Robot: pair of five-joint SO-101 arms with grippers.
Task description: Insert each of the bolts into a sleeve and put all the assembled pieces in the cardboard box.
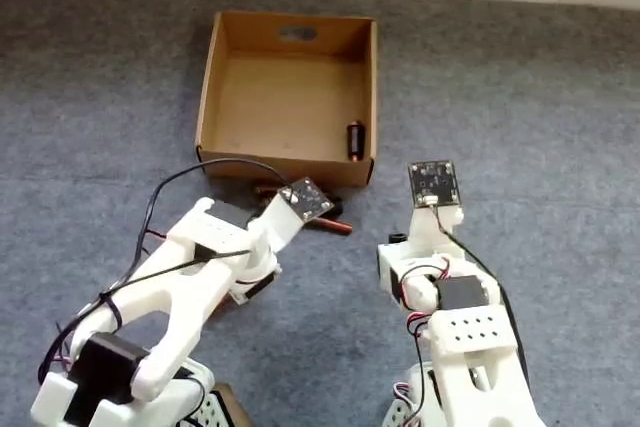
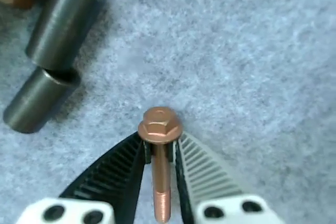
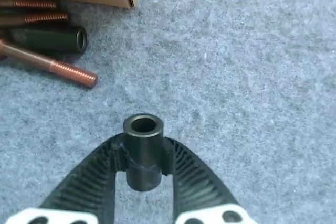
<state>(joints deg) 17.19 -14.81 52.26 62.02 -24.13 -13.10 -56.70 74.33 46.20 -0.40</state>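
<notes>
Looking down, I saw my left gripper clenched on a bolt and my right gripper clenched on a sleeve, both near the cardboard box at the far edge of the table.

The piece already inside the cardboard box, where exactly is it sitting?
In the high view, the assembled piece lies on the floor of the cardboard box, against its right wall, near the corner closest to the right arm.
</notes>
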